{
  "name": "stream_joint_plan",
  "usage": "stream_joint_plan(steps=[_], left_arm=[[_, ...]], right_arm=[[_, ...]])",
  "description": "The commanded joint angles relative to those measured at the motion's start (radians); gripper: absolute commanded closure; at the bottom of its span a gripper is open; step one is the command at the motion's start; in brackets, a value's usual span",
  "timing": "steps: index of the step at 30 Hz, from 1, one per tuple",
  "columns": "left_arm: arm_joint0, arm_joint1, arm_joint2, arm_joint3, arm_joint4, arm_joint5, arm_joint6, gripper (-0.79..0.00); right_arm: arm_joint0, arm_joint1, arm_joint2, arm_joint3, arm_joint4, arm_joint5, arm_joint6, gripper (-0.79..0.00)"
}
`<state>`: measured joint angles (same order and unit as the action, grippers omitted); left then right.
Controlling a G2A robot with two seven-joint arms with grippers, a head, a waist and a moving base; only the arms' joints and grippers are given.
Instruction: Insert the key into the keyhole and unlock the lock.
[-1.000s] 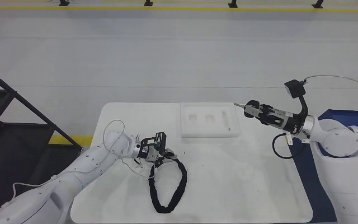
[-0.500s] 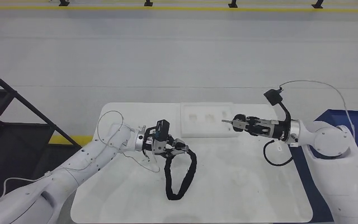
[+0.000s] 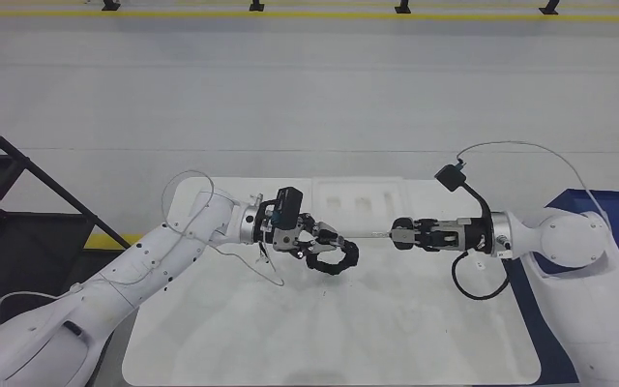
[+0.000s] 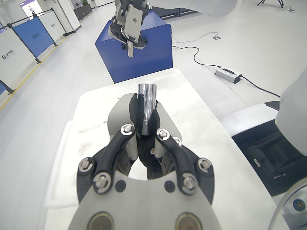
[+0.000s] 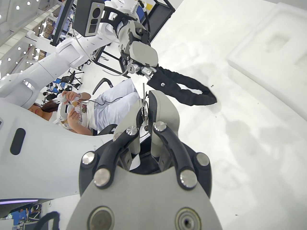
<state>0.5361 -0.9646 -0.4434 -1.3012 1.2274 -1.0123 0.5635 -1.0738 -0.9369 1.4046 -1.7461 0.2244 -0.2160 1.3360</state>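
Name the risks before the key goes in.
1. The key and the lock cylinder are apart, both held in mid-air. A slight misalignment may jam the tip against the keyhole face.
2. The black cable loop hangs from the cylinder, and its weight might twist the cylinder off line.

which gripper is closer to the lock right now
Left. The left gripper is shut on the lock; the right gripper holds the key facing it across a gap.
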Motion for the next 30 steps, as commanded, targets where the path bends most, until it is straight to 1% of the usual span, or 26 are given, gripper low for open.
stream_joint_plan(steps=[1, 4, 6, 21, 23, 24, 27, 30], left_arm=[[-0.007, -0.008, -0.002, -0.006, 0.013, 0.001, -0.009, 0.000], [-0.012, -0.023, -0.001, -0.012, 0.030, 0.000, 0.000, 0.000], [-0.019, -0.035, 0.003, -0.001, 0.041, 0.000, 0.012, 0.000], [-0.019, -0.035, 0.003, -0.001, 0.041, 0.000, 0.012, 0.000], [-0.019, -0.035, 0.003, -0.001, 0.041, 0.000, 0.012, 0.000], [-0.005, -0.034, 0.001, 0.004, 0.032, 0.016, -0.001, 0.000], [0.013, -0.036, -0.012, 0.008, 0.005, 0.011, -0.028, 0.000], [0.015, -0.043, -0.020, -0.006, 0.022, 0.018, -0.044, 0.000]], right_arm=[[-0.008, 0.004, 0.009, -0.016, 0.009, 0.019, 0.015, 0.000], [-0.014, 0.008, 0.019, -0.029, 0.018, 0.019, 0.036, 0.000], [-0.014, 0.008, 0.019, -0.029, 0.018, 0.019, 0.036, 0.000], [-0.014, 0.008, 0.019, -0.029, 0.018, 0.019, 0.036, 0.000], [-0.026, 0.011, 0.025, -0.039, -0.012, 0.059, 0.009, 0.000], [-0.028, 0.013, 0.028, -0.051, -0.022, 0.083, 0.008, 0.000], [-0.025, 0.020, 0.030, -0.102, -0.063, 0.163, 0.037, 0.000], [-0.010, 0.025, 0.017, -0.171, -0.094, 0.221, 0.064, 0.000]])
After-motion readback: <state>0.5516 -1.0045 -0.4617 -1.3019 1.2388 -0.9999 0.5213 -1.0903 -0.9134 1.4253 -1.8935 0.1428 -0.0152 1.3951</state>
